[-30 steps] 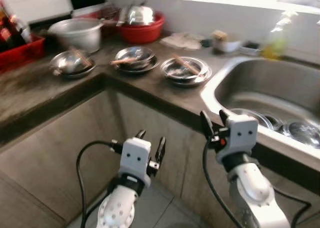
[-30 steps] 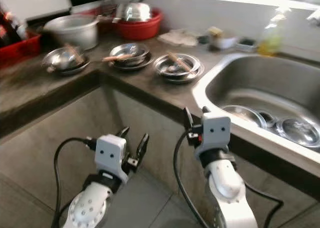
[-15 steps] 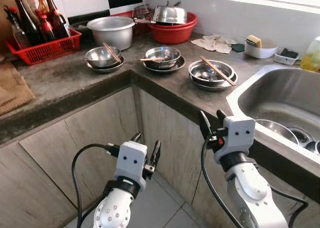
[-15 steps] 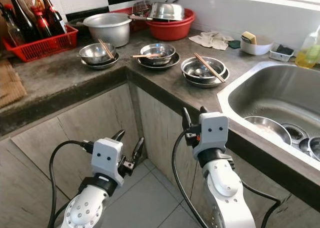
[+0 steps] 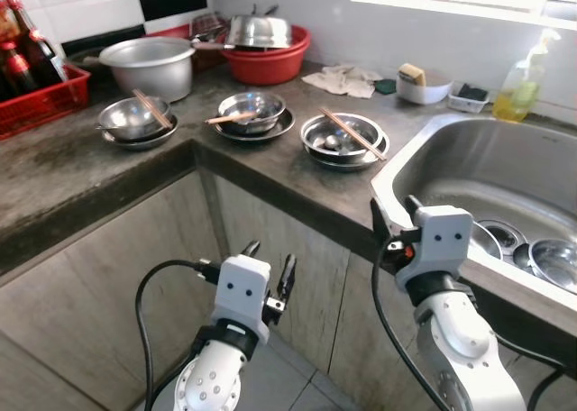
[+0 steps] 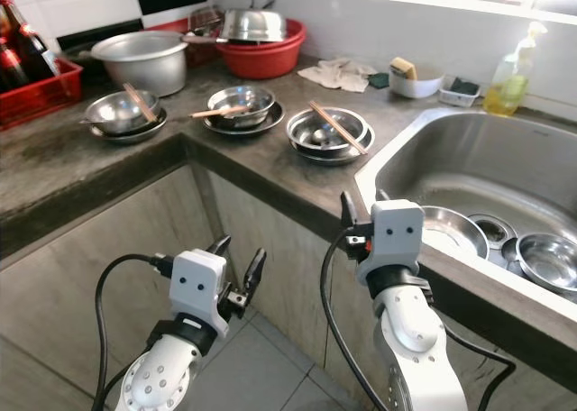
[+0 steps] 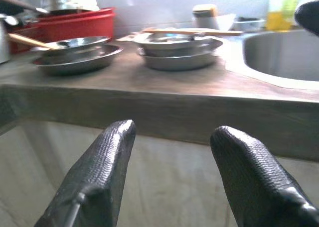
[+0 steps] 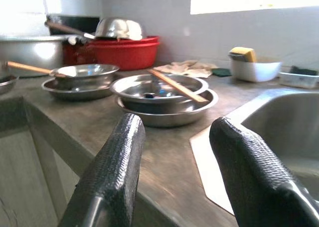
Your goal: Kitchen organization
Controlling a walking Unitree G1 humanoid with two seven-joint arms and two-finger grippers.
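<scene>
A dark L-shaped counter (image 5: 81, 172) ran to a steel sink (image 5: 505, 172) holding bowls. On the counter sat three steel bowl stacks (image 5: 344, 139) with chopsticks, and behind them a grey pot (image 5: 149, 64) and a red basin (image 5: 268, 59). The right end effector (image 5: 397, 214), fingers spread and empty, hovered at the counter edge beside the sink, the nearest stack just beyond it. The left end effector (image 5: 269, 265), also spread and empty, hung lower before the cabinet doors, about level with the bowls.
</scene>
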